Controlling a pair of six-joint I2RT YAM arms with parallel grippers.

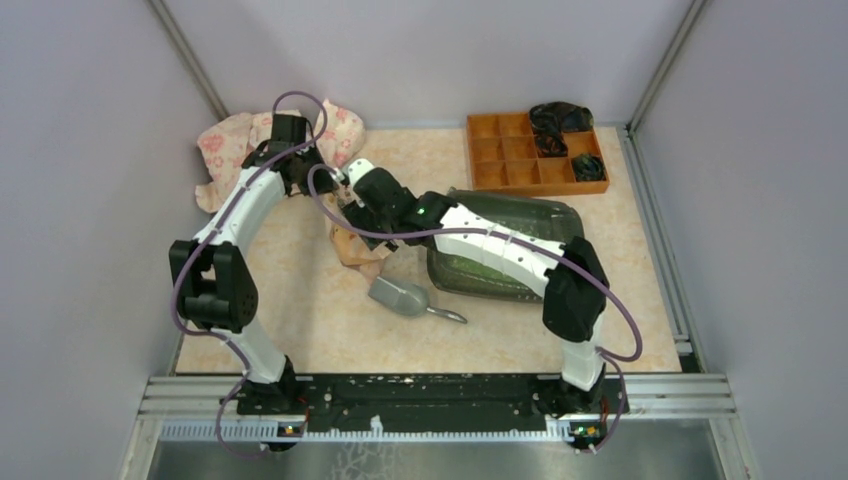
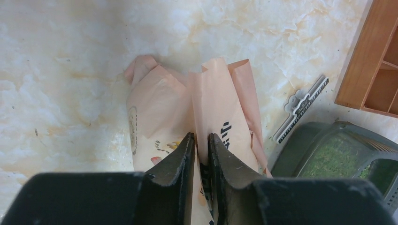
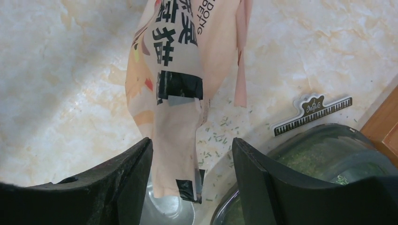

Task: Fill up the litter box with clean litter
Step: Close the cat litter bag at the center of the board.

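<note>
The litter box is a dark shallow tray right of centre, with light-green clean litter in it; its rim and litter show in the right wrist view. My left gripper is shut on a fold of the peach paper bag and holds it up. The bag hangs between the fingers of my open right gripper, close to the left finger. In the top view both grippers, left and right, meet over the bag.
A grey metal scoop lies on the table below the bag, left of the box. A bag clip and spilled granules lie beside the box. An orange organiser tray stands at the back right, a floral cloth at the back left.
</note>
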